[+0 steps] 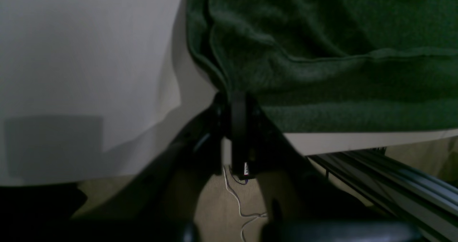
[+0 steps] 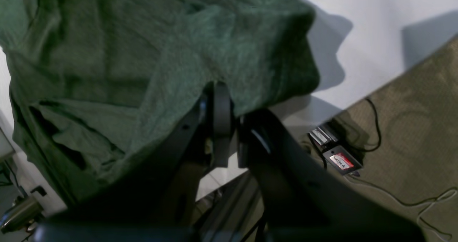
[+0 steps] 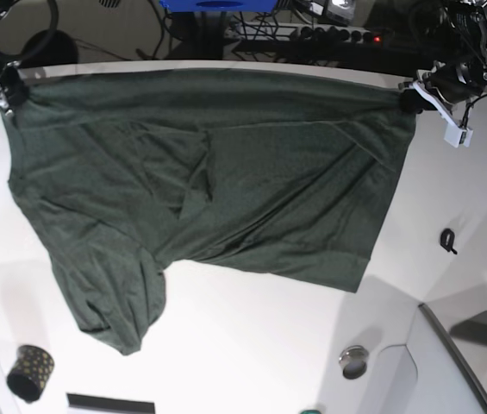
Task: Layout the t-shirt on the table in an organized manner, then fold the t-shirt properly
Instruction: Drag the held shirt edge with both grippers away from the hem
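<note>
- Left wrist view: the left tool (image 1: 238, 102) was closed tight on a corner of the dark green t-shirt (image 1: 322, 56), its jaws pressed together with a fold of hem between them. From the tool the cloth spread upward and to the right; the white bench (image 1: 78, 73) lay to its left. Below the tool were beige floor, a thin white cable (image 1: 236, 202) and a metal rail (image 1: 393, 177). A small white tag on a dark device on the floor carried writing too blurred to read.
- Right wrist view: the right tool (image 2: 222, 109) was likewise clamped shut on an edge of the t-shirt (image 2: 143, 56), which hung in loose folds above it and to its left. The bench (image 2: 365, 38) showed to its upper right. To the lower right of the tool, on the carpet, lay a small device with a red and white label (image 2: 341, 161); its lettering could not be made out.
- Base view: the t-shirt (image 3: 209, 172) was stretched between the two tools, the left tool (image 3: 411, 99) at one far corner and the right tool (image 3: 9, 90) at the other, with the rest draped on the bench (image 3: 269, 328) toward the camera. A black cup with gold dots (image 3: 29, 373) and a small round metal piece (image 3: 354, 360) stood well apart from both tools, near the front edge.
</note>
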`<state>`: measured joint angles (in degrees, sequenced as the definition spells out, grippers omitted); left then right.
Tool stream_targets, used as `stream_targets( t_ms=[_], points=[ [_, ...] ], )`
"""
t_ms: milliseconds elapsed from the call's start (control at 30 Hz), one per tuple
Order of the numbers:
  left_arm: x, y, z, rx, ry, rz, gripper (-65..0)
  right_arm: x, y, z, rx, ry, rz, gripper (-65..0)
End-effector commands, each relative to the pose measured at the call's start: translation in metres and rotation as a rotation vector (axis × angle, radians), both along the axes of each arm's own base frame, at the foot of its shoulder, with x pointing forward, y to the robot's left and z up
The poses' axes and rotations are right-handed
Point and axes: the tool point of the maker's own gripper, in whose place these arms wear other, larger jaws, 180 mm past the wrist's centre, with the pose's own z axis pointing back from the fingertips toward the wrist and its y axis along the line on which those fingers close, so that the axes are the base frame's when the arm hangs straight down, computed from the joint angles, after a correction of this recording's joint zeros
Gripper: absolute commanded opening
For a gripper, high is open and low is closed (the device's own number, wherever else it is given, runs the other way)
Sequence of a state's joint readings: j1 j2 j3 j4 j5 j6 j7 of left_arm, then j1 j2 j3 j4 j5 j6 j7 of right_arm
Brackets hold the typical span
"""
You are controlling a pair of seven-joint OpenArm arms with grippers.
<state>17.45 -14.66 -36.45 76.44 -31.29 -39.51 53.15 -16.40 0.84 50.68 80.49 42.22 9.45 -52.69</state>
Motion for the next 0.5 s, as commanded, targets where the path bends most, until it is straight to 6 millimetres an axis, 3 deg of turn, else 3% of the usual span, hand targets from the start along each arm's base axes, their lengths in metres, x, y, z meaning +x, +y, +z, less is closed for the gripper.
stream_targets(
  t_ms=[0, 467],
  points=[
    [0.0069, 0.0077, 0.0089, 0.016, -0.035, -0.004, -65.0, 0.0052, -0.0102, 0.0073, -0.024, -0.028, -0.006, -64.8],
    [0.0081, 0.0067, 0.0095, 0.016, -0.039, -0.006, -65.0, 0.0078, -0.0149, 0.0085, -0.046, -0.043, -0.026, -64.8]
  ],
)
